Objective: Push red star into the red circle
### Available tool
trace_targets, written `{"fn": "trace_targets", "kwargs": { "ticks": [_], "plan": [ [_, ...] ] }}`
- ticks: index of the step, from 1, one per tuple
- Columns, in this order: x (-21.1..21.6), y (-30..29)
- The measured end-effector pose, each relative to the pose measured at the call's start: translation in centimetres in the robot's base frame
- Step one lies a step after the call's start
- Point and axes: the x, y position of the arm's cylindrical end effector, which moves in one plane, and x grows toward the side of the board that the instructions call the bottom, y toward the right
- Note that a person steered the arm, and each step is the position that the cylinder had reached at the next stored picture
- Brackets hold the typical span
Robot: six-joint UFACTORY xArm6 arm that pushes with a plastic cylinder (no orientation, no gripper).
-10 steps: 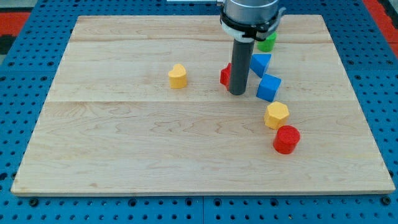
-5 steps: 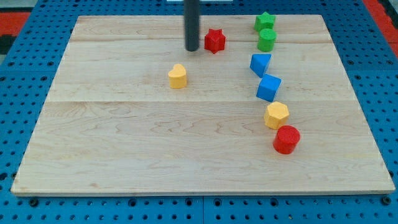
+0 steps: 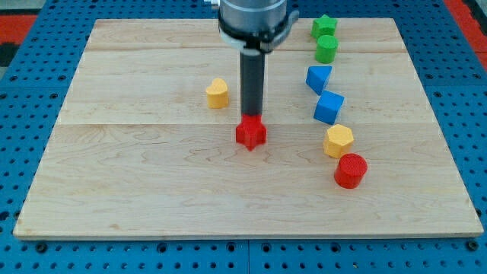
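Observation:
The red star (image 3: 250,134) lies near the middle of the wooden board (image 3: 152,183). My tip (image 3: 251,116) stands right at the star's top side, touching or almost touching it. The red circle (image 3: 350,170) is a short red cylinder at the lower right, well to the right of the star and a little below it.
A yellow block (image 3: 218,93) sits left of the rod. On the right runs a column of blocks: green star (image 3: 323,27), green cylinder (image 3: 326,49), blue triangle (image 3: 319,78), blue cube (image 3: 329,107), yellow hexagon (image 3: 338,141) just above the red circle.
The red star has moved from near the board's top down to the middle. The rod has moved down and slightly right with it, now just above the star.

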Motion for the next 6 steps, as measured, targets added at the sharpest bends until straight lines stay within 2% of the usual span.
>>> {"fn": "trace_targets", "kwargs": {
  "ticks": [1, 2, 3, 4, 5, 6],
  "plan": [
    [3.9, -1.9],
    [4.7, -3.4],
    [7.5, -0.3],
    [11.3, 0.4],
    [12.1, 0.5],
    [12.1, 4.1]
  ]
}}
